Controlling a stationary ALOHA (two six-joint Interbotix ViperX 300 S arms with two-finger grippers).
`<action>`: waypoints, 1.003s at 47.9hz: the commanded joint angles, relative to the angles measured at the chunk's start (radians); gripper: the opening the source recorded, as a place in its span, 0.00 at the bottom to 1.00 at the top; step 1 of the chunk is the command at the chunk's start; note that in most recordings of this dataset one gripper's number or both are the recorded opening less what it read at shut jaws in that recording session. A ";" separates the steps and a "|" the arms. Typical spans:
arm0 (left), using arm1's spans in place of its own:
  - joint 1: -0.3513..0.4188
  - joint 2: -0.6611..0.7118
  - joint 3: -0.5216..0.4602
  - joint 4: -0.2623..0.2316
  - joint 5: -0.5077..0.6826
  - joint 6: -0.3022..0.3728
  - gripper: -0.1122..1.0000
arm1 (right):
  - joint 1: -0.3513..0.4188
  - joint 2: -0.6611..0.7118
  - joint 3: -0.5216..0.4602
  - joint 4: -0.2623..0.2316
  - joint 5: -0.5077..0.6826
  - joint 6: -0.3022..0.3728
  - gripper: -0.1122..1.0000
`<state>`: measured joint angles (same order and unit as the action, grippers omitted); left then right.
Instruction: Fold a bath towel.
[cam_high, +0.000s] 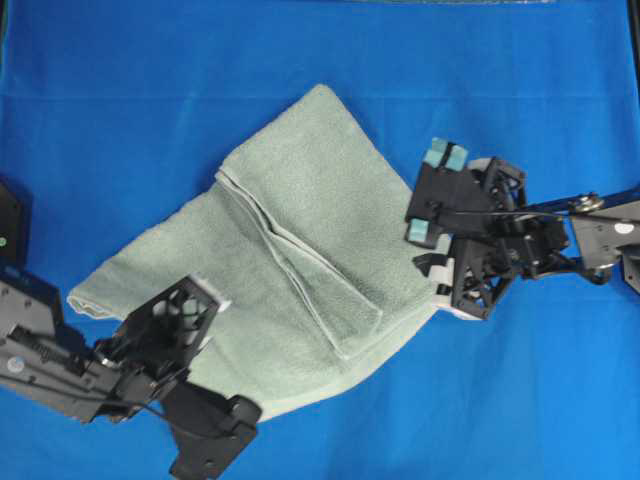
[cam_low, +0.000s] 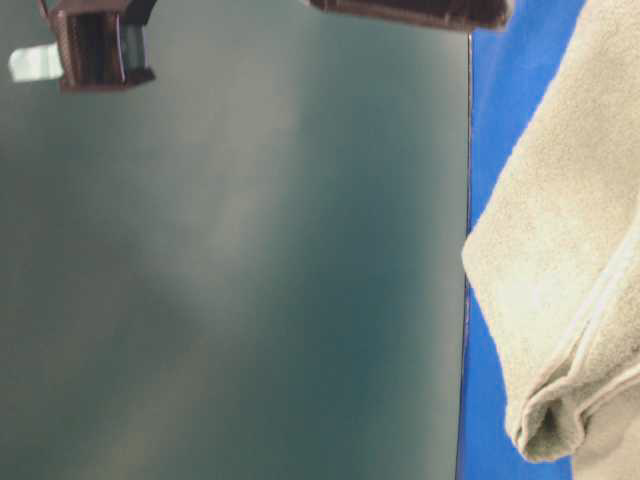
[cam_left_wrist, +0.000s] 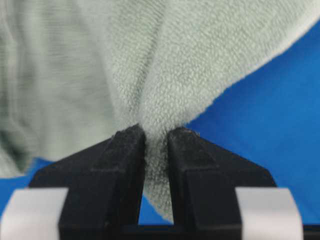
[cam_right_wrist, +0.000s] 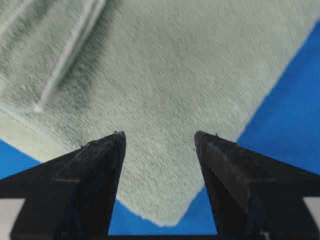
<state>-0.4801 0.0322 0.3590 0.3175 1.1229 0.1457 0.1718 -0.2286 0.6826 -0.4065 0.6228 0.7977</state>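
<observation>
1. The bath towel (cam_high: 300, 240) lies partly folded and slantwise in the middle of the worktop (cam_high: 120, 110), which is covered by a blue cloth (cam_high: 520, 390); a doubled flap with hemmed edges rests on top of the towel.
2. The left claw (cam_left_wrist: 156, 145) is at the towel's lower-left edge, clenched on a pinch of the terry cloth that rises in a ridge between its jaws.
3. The right claw (cam_right_wrist: 160, 145) stands released, jaws wide apart, over the towel's right corner, which shows between them.
4. In the table-level view the towel's folded edge (cam_low: 560, 400) fills the right side.
</observation>
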 joint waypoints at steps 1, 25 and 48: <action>0.032 -0.015 -0.044 0.002 -0.014 0.044 0.20 | 0.006 -0.044 0.011 0.000 -0.002 0.009 0.65; 0.379 0.272 -0.428 -0.014 -0.186 0.683 0.20 | 0.020 -0.193 0.124 -0.002 0.009 0.015 0.65; 0.460 0.345 -0.446 -0.043 -0.314 0.723 0.20 | 0.032 -0.206 0.135 -0.015 0.018 0.015 0.65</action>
<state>-0.0230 0.4295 -0.0966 0.2838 0.8406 0.8759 0.2010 -0.4218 0.8268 -0.4126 0.6443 0.8115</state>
